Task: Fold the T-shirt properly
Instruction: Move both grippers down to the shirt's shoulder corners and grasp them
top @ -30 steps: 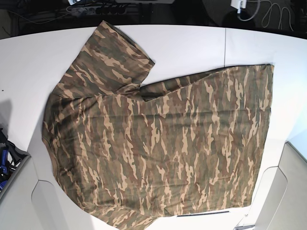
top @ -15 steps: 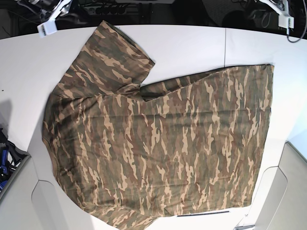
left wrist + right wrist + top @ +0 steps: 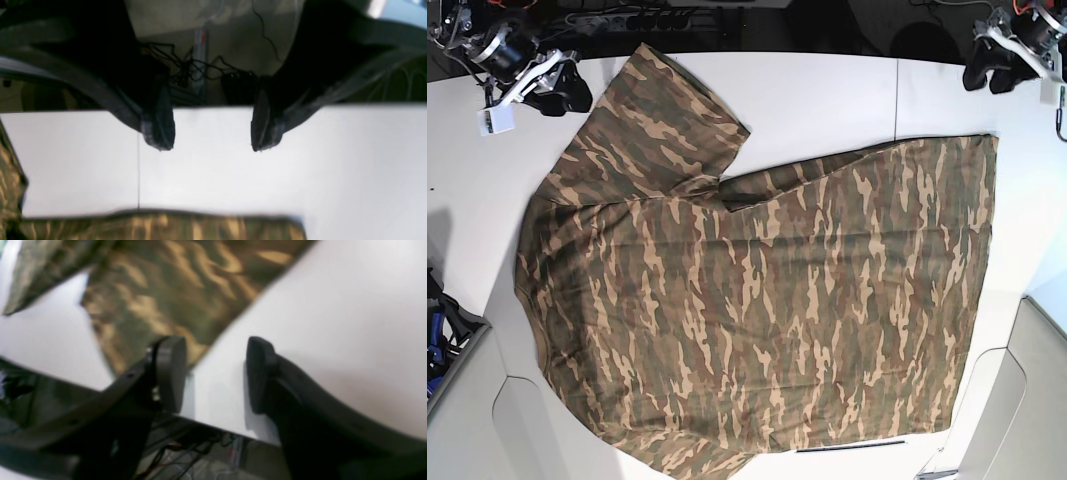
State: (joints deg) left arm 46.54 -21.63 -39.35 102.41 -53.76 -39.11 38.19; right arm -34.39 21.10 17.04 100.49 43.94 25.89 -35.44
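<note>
Base, shirt: the T-shirt [image 3: 767,300] lies flat on the white table [image 3: 827,95], long axis left-right, hem at right, a sleeve toward upper left.
Base, arms: right gripper [image 3: 562,92] by that sleeve; left gripper [image 3: 989,72] above the hem corner.
Left wrist: fingers [image 3: 158,125] spread, empty, over bare table; cables [image 3: 196,71] beyond its edge.
Right wrist: jaws parted, empty, at the sleeve's edge.

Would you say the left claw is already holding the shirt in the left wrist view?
No, the left claw is open over bare table, with the shirt lying apart from it below.
</note>
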